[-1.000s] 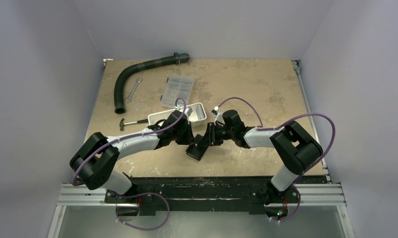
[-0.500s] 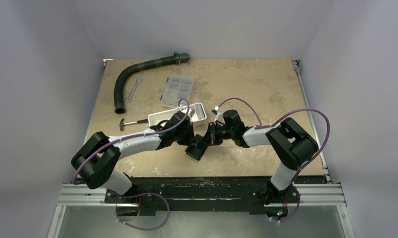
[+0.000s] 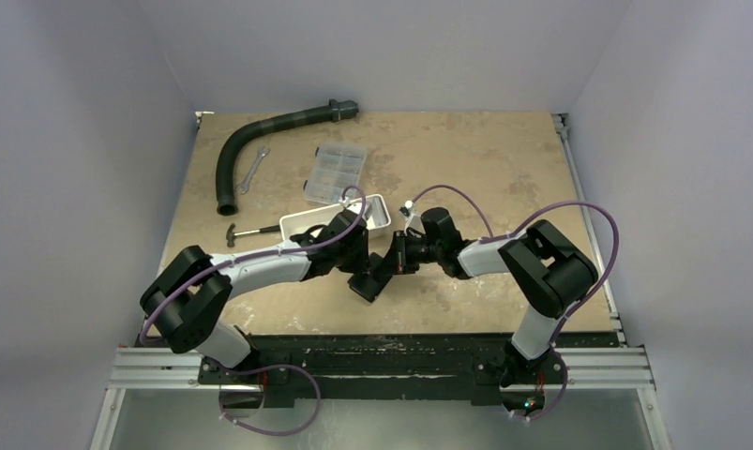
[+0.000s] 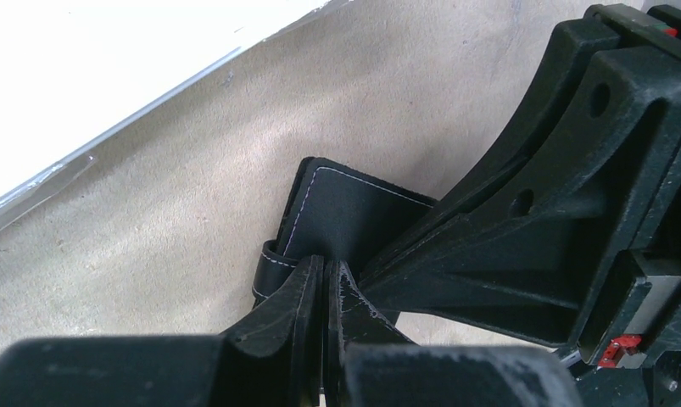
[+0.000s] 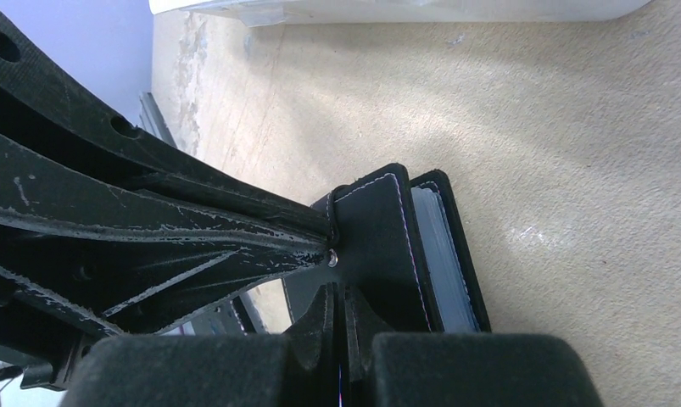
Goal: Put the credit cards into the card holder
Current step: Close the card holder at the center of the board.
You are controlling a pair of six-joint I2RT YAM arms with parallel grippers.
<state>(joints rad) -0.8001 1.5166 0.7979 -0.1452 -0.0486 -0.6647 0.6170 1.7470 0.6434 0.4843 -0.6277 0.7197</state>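
The card holder (image 5: pixel 379 246) sits just on the near side of the white tray (image 3: pixel 382 212). It is black with pale stitching and stands ajar, with bluish-grey plastic sleeves (image 5: pixel 443 254) edge-on inside, packed too tight to count. The left gripper (image 4: pixel 324 270) and the right gripper (image 5: pixel 340 297) each pinch its edge. There is one holder and one tray.

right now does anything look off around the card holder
Nothing looks spilled or damaged. The card holder is ajar, with the bluish edges of its plastic sleeves showing inside. The left gripper and right gripper both pinch it.
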